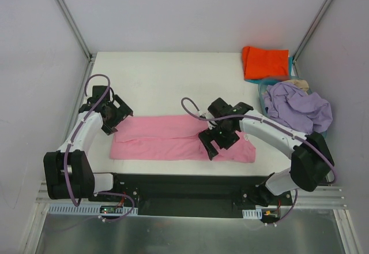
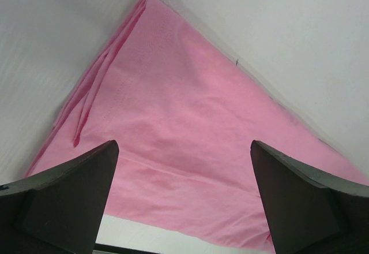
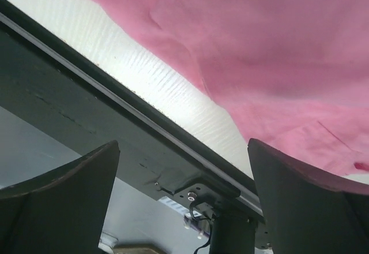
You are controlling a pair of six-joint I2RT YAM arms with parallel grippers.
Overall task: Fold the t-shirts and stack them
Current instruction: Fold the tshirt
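Here we read the scene from the near edge outward. Nearest to us, a black rail [image 1: 173, 187] runs along the front of the white desk [image 1: 167, 75] and carries the bases of both arms. Just beyond it, the pink t-shirt [image 1: 167, 138] lies flat as a long band across the middle of the desk, running left to right.

The left end effector [image 1: 118, 118] hangs at the shirt's left end. In the left wrist view we see its two dark fingers [image 2: 69, 196] spread wide with nothing between them; the pink cloth lies below, ungripped.

The right end effector [image 1: 218, 143] sits over the right part of the same shirt, near its front edge. In the right wrist view its fingers [image 3: 305, 202] likewise stand wide apart and hold nothing, with pink cloth, a strip of desk and the black rail below them. Neither end effector touches the cloth.

Farther back on the right, a light blue basket [image 1: 263, 92] holds a crumpled lavender t-shirt [image 1: 297, 107] that spills over its rim, and a bit of a beige t-shirt [image 1: 300, 83] shows behind it. At the far right corner, an orange-red t-shirt [image 1: 265, 62] lies folded as a rectangle on a teal t-shirt [image 1: 288, 63], whose edge shows at the right side.
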